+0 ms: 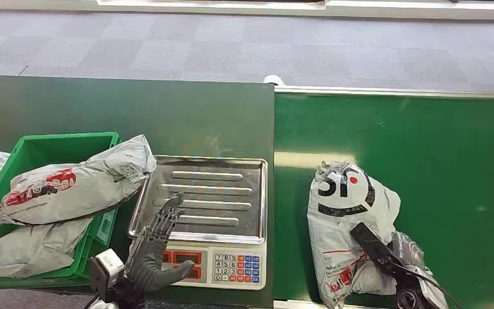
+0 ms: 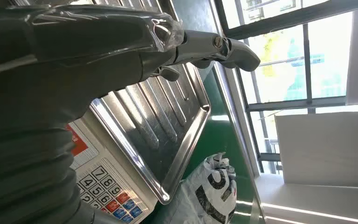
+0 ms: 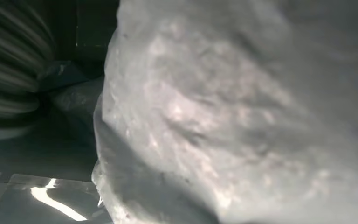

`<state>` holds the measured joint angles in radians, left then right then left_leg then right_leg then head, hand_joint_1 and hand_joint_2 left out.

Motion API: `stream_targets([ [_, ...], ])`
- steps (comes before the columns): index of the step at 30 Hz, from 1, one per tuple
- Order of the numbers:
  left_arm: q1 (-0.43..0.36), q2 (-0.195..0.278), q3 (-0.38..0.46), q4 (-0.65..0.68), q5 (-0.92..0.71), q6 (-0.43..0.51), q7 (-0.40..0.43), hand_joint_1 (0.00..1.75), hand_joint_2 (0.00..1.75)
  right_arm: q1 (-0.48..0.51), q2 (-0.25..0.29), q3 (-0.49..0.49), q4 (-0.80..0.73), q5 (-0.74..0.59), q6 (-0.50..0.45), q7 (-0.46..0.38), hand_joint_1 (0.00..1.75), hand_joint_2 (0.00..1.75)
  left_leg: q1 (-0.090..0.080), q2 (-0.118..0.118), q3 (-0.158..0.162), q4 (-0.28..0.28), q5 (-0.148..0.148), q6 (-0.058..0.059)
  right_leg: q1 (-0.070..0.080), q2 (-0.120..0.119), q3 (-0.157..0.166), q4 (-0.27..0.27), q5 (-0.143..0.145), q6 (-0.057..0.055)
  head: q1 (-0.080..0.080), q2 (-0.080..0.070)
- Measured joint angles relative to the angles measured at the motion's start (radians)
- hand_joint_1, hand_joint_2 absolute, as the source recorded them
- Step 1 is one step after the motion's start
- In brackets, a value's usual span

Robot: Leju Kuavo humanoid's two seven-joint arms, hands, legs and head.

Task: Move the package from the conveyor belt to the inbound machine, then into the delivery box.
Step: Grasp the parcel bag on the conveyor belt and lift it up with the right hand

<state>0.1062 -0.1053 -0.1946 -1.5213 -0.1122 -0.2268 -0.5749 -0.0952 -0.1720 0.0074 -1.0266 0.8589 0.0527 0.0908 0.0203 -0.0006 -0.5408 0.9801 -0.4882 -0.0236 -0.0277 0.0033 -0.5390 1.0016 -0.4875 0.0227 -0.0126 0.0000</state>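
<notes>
Right hand point(image 1: 386, 257): low on the grey courier package point(image 1: 347, 219), which lies on the green conveyor belt point(image 1: 437, 161); whether its fingers clamp the bag, cannot tell. Left hand point(image 1: 157, 248): fingers apart, holding nothing, over the front edge of the scale's steel tray point(image 1: 231, 193). Green bin point(image 1: 58, 145) holds 2 grey bags. Judgement: pickup stage; weighing and boxing remain.

left hand point(image 1: 157, 248): dark grey, ribbed cover, clear film | right hand point(image 1: 386, 254): black, black cable
</notes>
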Motion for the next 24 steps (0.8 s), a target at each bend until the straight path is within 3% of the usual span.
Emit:
stream_targets([
  [14, 0.005, 0.0, 0.0, -0.005, 0.0, 0.003, -0.001, 0.0, 1.75, 0.003, 0.008, 0.02, -0.002, -0.026, -0.023, -0.026, 1.75, 1.75, 0.0, 0.0, -0.002, 0.0, 0.0, 0.0, 0.0, 0.0, -0.002, 0.0, 0.0, 0.0, 0.0, 0.0],
  [24, 0.012, 0.0, 0.0, -0.005, 0.0, 0.006, -0.021, 0.0, 1.75, 0.026, 0.03, 0.018, -0.028, -0.15, -0.058, -0.134, 1.75, 1.75, 0.0, 0.0, -0.005, 0.0, 0.0, 0.0, 0.0, 0.0, -0.005, 0.0, 0.0, 0.0, 0.0, 0.0],
])
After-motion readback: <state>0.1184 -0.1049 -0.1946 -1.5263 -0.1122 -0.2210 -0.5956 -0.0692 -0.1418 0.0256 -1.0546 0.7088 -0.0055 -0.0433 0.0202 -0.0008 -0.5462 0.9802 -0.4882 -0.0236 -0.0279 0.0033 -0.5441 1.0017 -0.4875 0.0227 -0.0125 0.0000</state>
